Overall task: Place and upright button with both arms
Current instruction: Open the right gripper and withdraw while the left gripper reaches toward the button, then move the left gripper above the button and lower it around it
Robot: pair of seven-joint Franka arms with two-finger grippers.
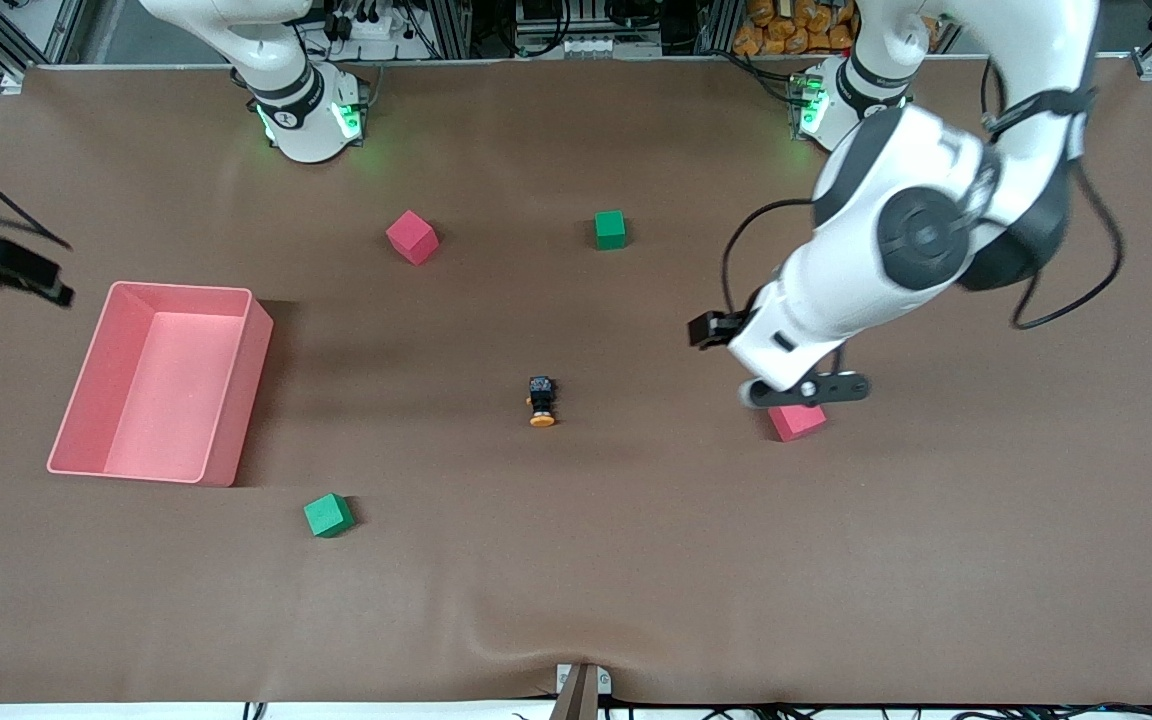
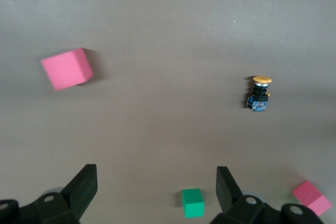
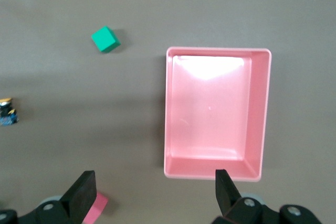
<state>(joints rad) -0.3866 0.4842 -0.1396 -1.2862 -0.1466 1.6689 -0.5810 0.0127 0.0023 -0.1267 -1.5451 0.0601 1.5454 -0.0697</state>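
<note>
The button (image 1: 541,402) lies on its side in the middle of the table, orange cap toward the front camera, dark body toward the bases. It also shows in the left wrist view (image 2: 259,94) and at the edge of the right wrist view (image 3: 6,113). My left gripper (image 1: 806,389) hangs open and empty off to the side of a red cube (image 1: 796,421), toward the left arm's end from the button; its open jaws show in the left wrist view (image 2: 155,190). My right gripper (image 1: 36,278) is up in the air beside the pink bin (image 1: 236,400), open and empty (image 3: 153,190).
The pink bin (image 3: 261,114) is empty. A red cube (image 1: 411,237) and a green cube (image 1: 610,229) lie nearer the bases. Another green cube (image 1: 328,515) lies nearer the front camera than the bin. The brown mat bulges at the front edge (image 1: 536,610).
</note>
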